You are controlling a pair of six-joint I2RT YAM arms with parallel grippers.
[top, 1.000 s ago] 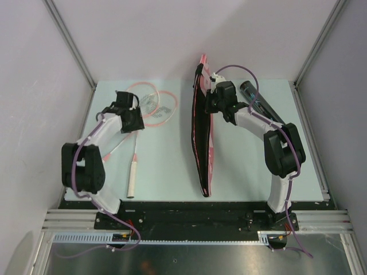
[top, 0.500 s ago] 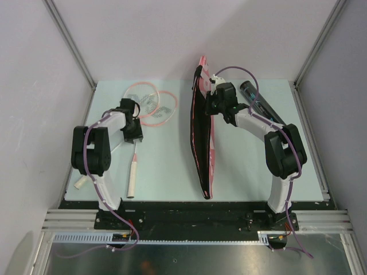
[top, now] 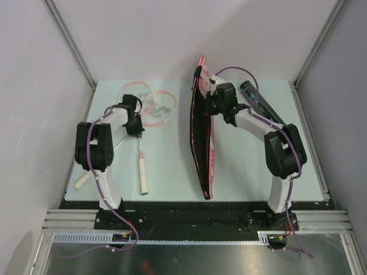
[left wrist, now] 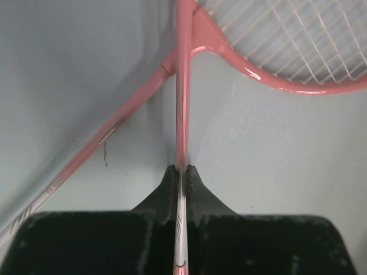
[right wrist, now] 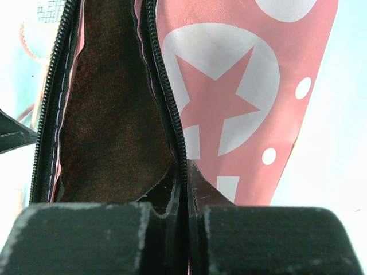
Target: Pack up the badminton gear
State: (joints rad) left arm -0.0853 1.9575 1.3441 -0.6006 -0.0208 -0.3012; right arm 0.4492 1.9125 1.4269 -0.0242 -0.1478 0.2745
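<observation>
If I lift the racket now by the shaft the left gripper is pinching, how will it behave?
Probably light: thin racket shaft, open strung head. Pinched around mid-shaft, it may droop handle-down. The glossy shaft could slip or spin in the left gripper.

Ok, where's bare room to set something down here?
Bare: pale table between the white racket handle and the upright pink racket cover, and right of that cover at the near edge. Crowded: far left, pink racket heads; far right, long black tube.

Pale green table (top: 172, 160) boxed by plain white walls (top: 189, 34), aluminium frame posts (top: 70, 43)
</observation>
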